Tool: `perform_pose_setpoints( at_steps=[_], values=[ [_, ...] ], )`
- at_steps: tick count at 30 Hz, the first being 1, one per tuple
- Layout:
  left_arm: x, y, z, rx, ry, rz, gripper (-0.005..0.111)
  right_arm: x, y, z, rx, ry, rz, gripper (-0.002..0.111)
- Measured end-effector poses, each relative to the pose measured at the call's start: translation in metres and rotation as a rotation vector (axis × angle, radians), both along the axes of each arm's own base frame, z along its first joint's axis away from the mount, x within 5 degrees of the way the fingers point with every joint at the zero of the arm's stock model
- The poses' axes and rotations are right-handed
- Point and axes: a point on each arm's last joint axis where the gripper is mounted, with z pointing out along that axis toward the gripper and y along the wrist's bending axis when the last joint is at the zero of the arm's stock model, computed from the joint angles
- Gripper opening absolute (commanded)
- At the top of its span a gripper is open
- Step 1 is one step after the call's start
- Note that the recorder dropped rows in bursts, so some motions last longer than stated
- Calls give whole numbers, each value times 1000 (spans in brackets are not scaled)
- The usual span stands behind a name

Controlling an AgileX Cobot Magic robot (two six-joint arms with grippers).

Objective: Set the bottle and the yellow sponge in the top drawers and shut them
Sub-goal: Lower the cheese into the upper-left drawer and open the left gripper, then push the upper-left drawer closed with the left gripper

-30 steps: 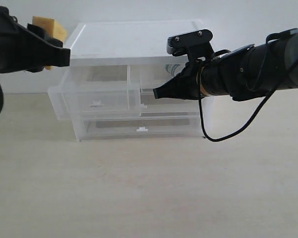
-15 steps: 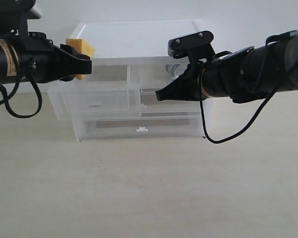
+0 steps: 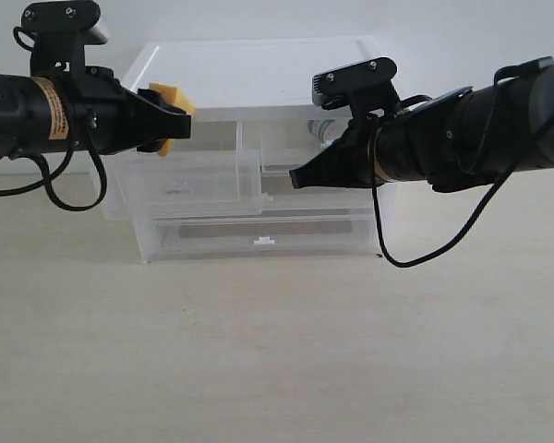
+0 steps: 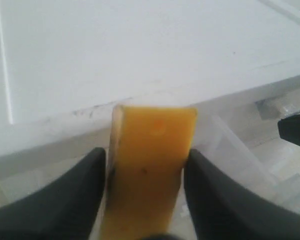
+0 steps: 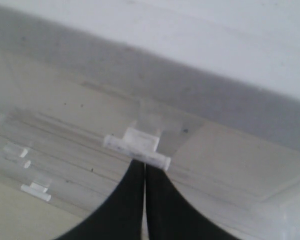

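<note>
The yellow sponge (image 3: 170, 96) hangs in the air with my left gripper (image 3: 177, 125) opening around it, just above the pulled-out left top drawer (image 3: 180, 185). In the left wrist view the sponge (image 4: 152, 150) fills the gap between the two black fingers (image 4: 85, 185), with the cabinet's top edge behind it. My right gripper (image 3: 294, 177) is shut, its tip against the white clip handle (image 5: 136, 147) of the right top drawer (image 3: 286, 138). A teal-and-white patch, seemingly the bottle (image 3: 325, 129), shows through that drawer's wall.
The translucent cabinet (image 3: 258, 69) stands at the back of a pale wooden table (image 3: 277, 351), against a white wall. Under the top drawers lies a full-width drawer with a white handle (image 3: 263, 242). A black cable (image 3: 425, 249) droops from the right arm.
My left arm has carried the sponge rightward, from beyond the cabinet's left corner to over the open left drawer. The right gripper has stayed at the right drawer's handle.
</note>
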Motion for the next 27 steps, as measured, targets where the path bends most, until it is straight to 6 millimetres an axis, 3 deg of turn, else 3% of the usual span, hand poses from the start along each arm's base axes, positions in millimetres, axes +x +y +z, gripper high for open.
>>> perform_pose_setpoints(
  at_steps=[15,17,22,27],
  values=[
    [-1,2,3,-20,9,25,54,0,0,0,-4,0,-2,0],
    [-5,5,9,-19,7,47,44,0,0,0,-4,0,-2,0],
    [-33,16,12,-49,19,61,6,0,0,0,-4,0,-2,0],
    [-75,20,-6,-121,32,-53,4,0,0,0,-4,0,-2,0]
  ],
)
